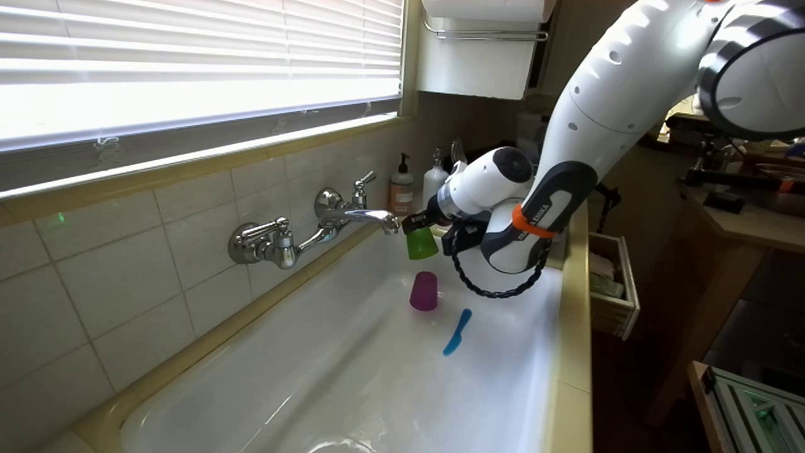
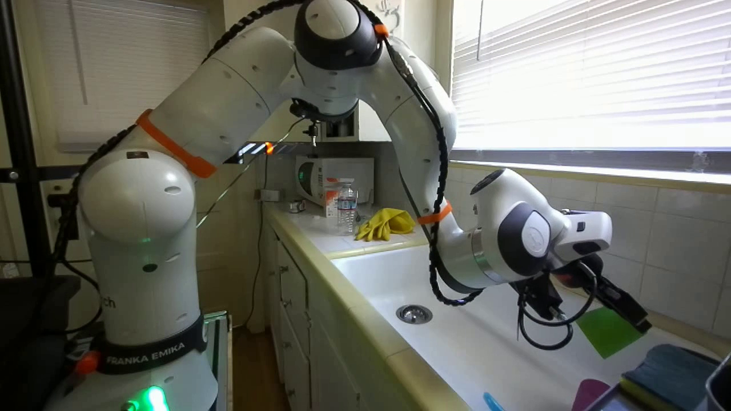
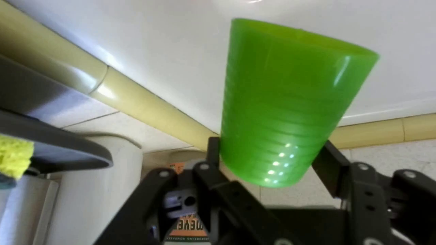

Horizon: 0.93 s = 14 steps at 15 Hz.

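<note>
At nine o'clock in my wrist view a gray holder bears a porous yellow sponge; rightward, my gripper pinches a ribbed green cup above the white sink. Only an exterior view shows whole a purple cup at the green cup's six o'clock, a smooth blue knife at five.

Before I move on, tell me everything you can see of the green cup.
The green cup looks like slightly translucent plastic: tapered, with a wide open rim and faint ring lines around its narrower half. The gripper is closed on it near the base, pressing from both sides. It hangs over the sink, tilted, mouth slanting downward and away from the gripper. Only a sliver of its inside shows.
</note>
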{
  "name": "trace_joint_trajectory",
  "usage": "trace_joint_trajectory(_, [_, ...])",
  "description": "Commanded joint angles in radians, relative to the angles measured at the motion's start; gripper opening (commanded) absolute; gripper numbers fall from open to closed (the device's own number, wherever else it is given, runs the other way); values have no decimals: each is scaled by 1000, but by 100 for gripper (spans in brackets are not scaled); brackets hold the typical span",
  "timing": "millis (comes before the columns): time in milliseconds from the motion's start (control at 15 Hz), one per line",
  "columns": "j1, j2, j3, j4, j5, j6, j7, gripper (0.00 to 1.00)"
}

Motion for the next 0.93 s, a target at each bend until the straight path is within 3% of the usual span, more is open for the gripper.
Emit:
trace_joint_trajectory(0, [58, 68, -40, 29, 77, -30, 16, 44])
trace_joint_trajectory(333, [155, 146, -136, 32, 225, -41, 25, 44])
trace_joint_trajectory(733, [215, 232, -172, 52, 361, -101, 44, 44])
trace_joint_trajectory(800, [195, 227, -118, 57, 511, -110, -98, 44])
trace_joint_trajectory(867, [205, 243, -120, 64, 570, -116, -111, 44])
